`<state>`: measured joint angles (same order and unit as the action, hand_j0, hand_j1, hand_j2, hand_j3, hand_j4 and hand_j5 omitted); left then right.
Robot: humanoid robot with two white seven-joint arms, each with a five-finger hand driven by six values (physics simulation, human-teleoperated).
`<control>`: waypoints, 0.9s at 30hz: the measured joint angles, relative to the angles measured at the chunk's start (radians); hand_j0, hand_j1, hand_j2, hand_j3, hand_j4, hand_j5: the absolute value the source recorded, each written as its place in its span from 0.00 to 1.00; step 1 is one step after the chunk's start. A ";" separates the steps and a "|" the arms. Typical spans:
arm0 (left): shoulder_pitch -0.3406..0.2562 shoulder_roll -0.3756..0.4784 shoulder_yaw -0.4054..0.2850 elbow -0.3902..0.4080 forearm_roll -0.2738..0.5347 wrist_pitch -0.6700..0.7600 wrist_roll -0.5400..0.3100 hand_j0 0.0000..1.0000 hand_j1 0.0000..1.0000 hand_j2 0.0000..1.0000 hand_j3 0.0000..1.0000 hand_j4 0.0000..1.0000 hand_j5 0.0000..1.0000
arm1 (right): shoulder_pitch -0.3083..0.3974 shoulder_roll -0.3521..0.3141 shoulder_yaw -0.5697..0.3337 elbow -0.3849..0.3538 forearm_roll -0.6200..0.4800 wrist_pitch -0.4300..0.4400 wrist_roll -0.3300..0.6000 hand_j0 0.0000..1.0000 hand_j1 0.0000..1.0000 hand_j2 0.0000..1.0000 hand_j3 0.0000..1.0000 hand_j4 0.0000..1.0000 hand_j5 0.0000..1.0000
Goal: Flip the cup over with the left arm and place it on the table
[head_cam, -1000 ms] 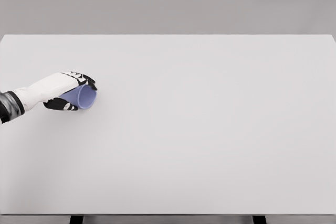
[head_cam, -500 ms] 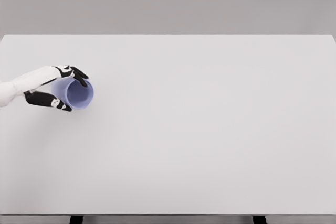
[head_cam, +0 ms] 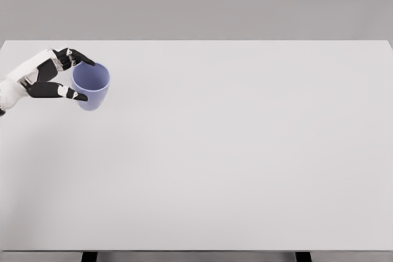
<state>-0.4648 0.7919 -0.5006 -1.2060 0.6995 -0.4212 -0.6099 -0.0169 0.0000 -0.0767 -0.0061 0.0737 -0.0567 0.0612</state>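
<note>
The left hand (head_cam: 49, 77) enters from the left edge of the head view and sits over the far-left part of the plain white tabletop (head_cam: 233, 151). Its black-tipped fingers (head_cam: 78, 59) are partly curled around the small blue-violet plastic cup (head_cam: 91, 86): one digit lies along the far side of the rim, another along the near side of the wall, so the cup is held between them. The fingers are closed only as far as the cup's width allows.

The cup is mouth-up and close to vertical, immediately to the right of the palm, with its open interior visible from above. Its base appears to be at or just above the tabletop; contact cannot be confirmed from this view.

Step in hand: the flip appears essentially complete, and the placing stage is under way.

Next move, as judged:
1. Confirm the base is seated flat on the tabletop; lower it if any gap remains.
2. Spread the fingers evenly so neither digit drags the rim sideways.
3. Draw the hand back toward the left, away from the cup wall.

The right arm does not appear in the view.
</note>
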 measured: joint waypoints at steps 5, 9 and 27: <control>0.002 -0.039 -0.001 0.028 0.017 0.029 -0.001 0.62 0.62 0.62 0.62 0.62 0.62 | 0.000 0.000 0.000 0.000 0.000 0.000 0.000 1.00 1.00 1.00 1.00 1.00 1.00; 0.005 -0.050 -0.002 0.033 0.027 0.034 -0.001 0.76 0.76 0.76 0.76 0.76 0.76 | 0.000 0.000 0.000 0.000 0.000 0.000 0.000 1.00 1.00 1.00 1.00 1.00 1.00; 0.014 -0.062 -0.005 0.031 0.024 0.025 -0.001 1.00 1.00 1.00 1.00 1.00 1.00 | 0.000 0.000 0.000 0.000 0.000 0.000 0.000 1.00 1.00 1.00 1.00 1.00 1.00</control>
<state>-0.4510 0.7304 -0.5054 -1.1753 0.7232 -0.3962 -0.6109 -0.0169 0.0000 -0.0767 -0.0061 0.0737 -0.0567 0.0612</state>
